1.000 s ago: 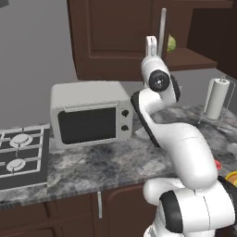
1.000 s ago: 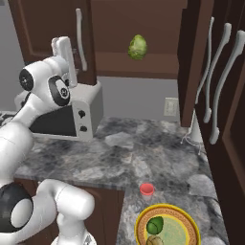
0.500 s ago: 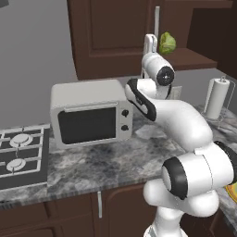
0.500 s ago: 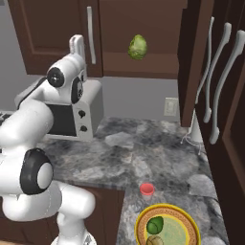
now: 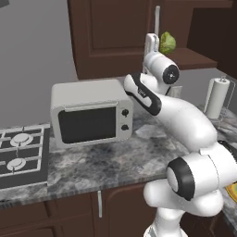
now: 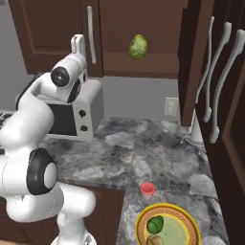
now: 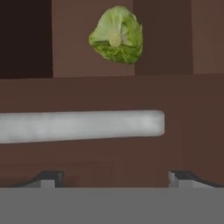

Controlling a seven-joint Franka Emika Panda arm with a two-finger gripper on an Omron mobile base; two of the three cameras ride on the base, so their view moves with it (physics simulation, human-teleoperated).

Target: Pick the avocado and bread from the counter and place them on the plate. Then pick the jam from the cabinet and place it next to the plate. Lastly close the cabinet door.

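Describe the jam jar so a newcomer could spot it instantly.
Start at the grey marbled counter right of the microwave and follow it to its near edge, where the orange-rimmed plate lies. The jam stands just beyond the plate's rim: a tiny squat red jar, the only red thing there.

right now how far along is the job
Done: the avocado and bread lie on the plate, and the jam stands on the counter beside it. In hand: the open pincer is raised at the cabinet door's silver handle, holding nothing. Left: only backing away from the cabinet door, which is shut.
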